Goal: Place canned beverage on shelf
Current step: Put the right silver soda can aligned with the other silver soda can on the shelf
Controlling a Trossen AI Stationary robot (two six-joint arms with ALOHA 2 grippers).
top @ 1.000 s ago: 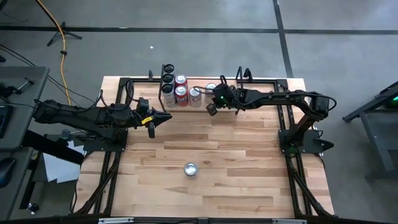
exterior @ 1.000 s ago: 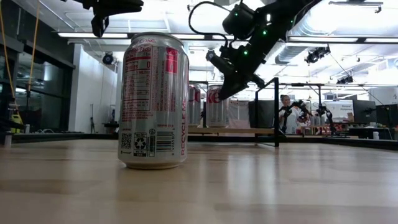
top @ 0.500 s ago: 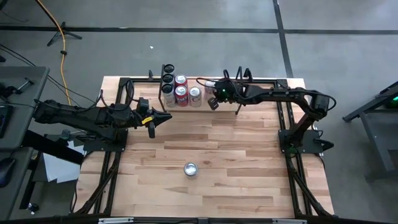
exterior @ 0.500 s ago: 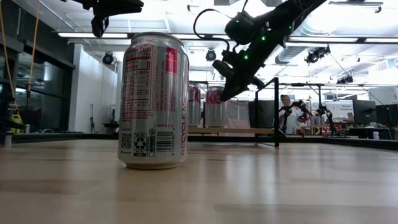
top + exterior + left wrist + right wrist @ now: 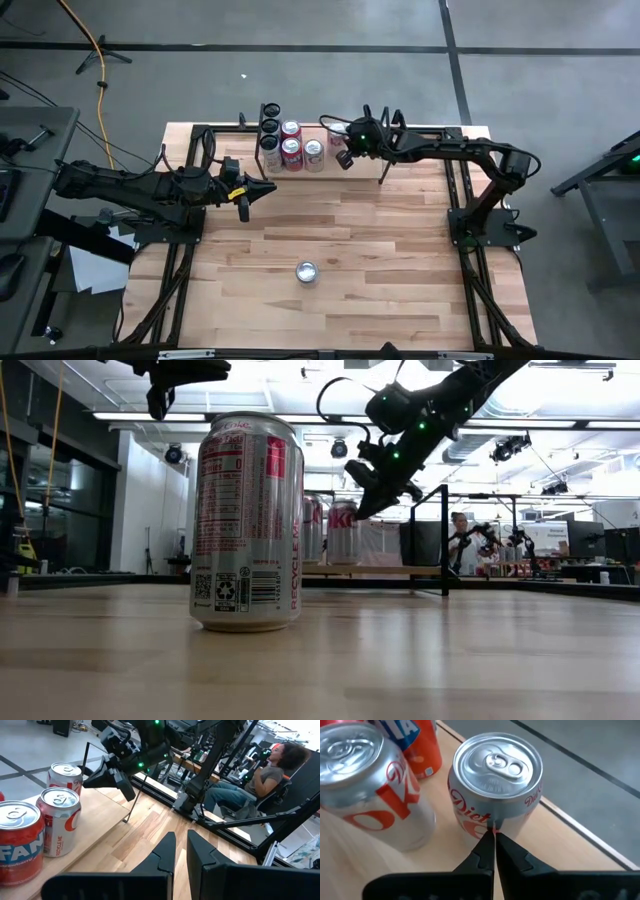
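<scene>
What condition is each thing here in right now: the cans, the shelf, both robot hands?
Lone can: upright on the table, untouched.
Shelf: holding several upright cans.
Diet can: upright, unopened, on the shelf.
Right gripper: fingers shut, empty, above the shelf.
Left gripper: fingers shut, empty, above the table.

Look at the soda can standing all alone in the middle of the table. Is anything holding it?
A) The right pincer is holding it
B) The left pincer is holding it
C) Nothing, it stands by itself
C: the lone can stands free on the table, with the left pincer shut off to one side and the right pincer shut over by the shelf.
</scene>
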